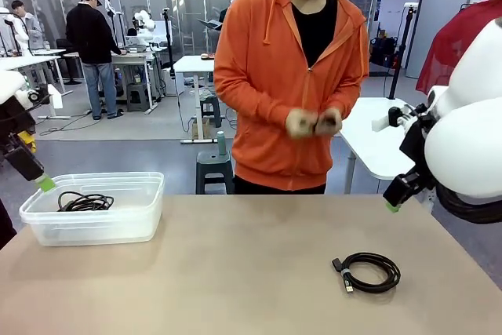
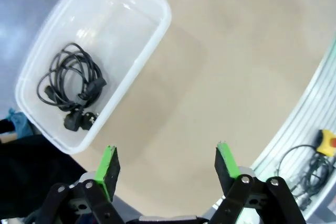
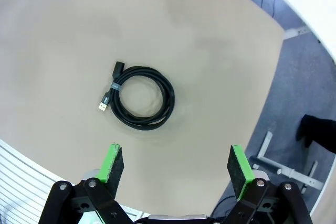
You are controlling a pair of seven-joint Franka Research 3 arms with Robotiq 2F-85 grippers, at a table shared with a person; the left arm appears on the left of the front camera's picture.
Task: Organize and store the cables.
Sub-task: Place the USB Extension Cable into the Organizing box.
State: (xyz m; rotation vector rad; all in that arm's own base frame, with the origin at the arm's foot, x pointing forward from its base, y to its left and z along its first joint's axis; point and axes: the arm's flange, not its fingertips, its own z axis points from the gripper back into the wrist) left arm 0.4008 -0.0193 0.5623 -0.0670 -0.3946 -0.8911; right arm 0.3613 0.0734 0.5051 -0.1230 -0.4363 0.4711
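One coiled black cable (image 1: 369, 271) lies on the tan table at the right; in the right wrist view this cable (image 3: 142, 97) sits flat ahead of my right gripper (image 3: 176, 163), which hangs open above it. From the front, the right gripper (image 1: 394, 202) hovers over the table near its far right corner. Another cable (image 1: 85, 202) rests loosely inside the clear plastic bin (image 1: 149, 194) at the left. My left gripper (image 2: 168, 163) is open and empty, high over the table beside the bin (image 2: 157, 30), with the cable (image 2: 71, 80) in it; in the front view the left gripper (image 1: 41, 180) is by the bin's left corner.
A person in an orange hoodie stands at the far side, both hands (image 1: 314, 123) together around something small and dark. A white table (image 1: 376, 147) and a stool (image 1: 213, 164) stand behind. A yellow stop button (image 2: 326, 141) with thin wires sits at the near edge.
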